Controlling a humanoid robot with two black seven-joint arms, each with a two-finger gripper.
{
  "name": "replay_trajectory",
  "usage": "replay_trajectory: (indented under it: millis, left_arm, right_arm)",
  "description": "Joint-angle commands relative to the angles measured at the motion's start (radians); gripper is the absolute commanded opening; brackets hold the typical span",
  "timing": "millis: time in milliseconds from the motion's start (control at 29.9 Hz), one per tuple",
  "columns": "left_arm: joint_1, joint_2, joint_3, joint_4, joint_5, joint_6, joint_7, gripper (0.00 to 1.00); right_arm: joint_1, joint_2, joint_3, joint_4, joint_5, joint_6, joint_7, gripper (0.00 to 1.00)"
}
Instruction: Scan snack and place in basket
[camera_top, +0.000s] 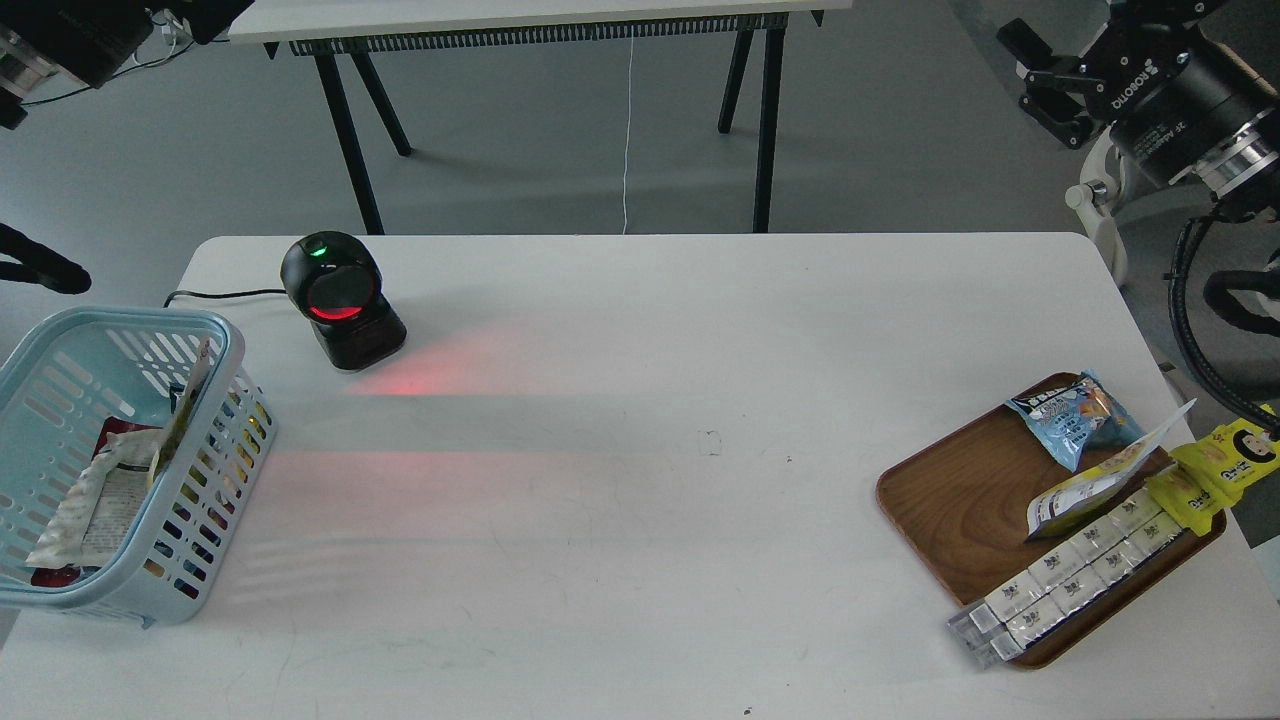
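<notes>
The snack (105, 500) lies in the light blue basket (235, 345) at the table's left edge. It shows a silvery-white crimped edge and a white panel of dark text, among other packets. My left gripper (150, 20) is a dark body at the top left corner, far above the basket. Its fingers are cut off by the frame edge. My right gripper (1035, 80) is raised at the top right, off the table, with its jaws apart and nothing between them.
A black barcode scanner (340, 300) glows red at the back left and casts red light on the white table (640, 560). A brown wooden tray (950, 500) at the right holds a light blue packet (1075, 420), a yellow-white pouch (1095, 485), a strip of white packets (1070, 580) and a yellow packet (1220, 465).
</notes>
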Motion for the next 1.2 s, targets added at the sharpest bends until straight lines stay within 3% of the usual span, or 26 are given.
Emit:
replay_trajectory:
  millis: [0, 401, 568, 1170]
  left_arm:
    - [0.028, 0.014, 0.016, 0.008, 0.005, 0.000, 0.000, 0.99]
    - [0.070, 0.005, 0.024, -0.008, 0.009, -0.008, 0.000, 1.00]
    - [0.070, 0.011, 0.019, -0.006, 0.008, -0.069, 0.000, 1.00]
    - [0.100, 0.014, 0.024, -0.011, 0.011, -0.070, 0.000, 1.00]
  right_arm:
    - [-0.005, 0.006, 0.005, 0.002, -0.001, 0.008, 0.000, 1.00]
    - [-0.003, 0.076, 0.038, -0.013, 0.002, 0.002, 0.000, 1.00]
    - [-0.008, 0.077, 0.018, -0.015, 0.000, 0.003, 0.000, 1.00]
    - [-0.054, 0.134, 0.006, -0.006, -0.006, 0.006, 0.000, 1.00]
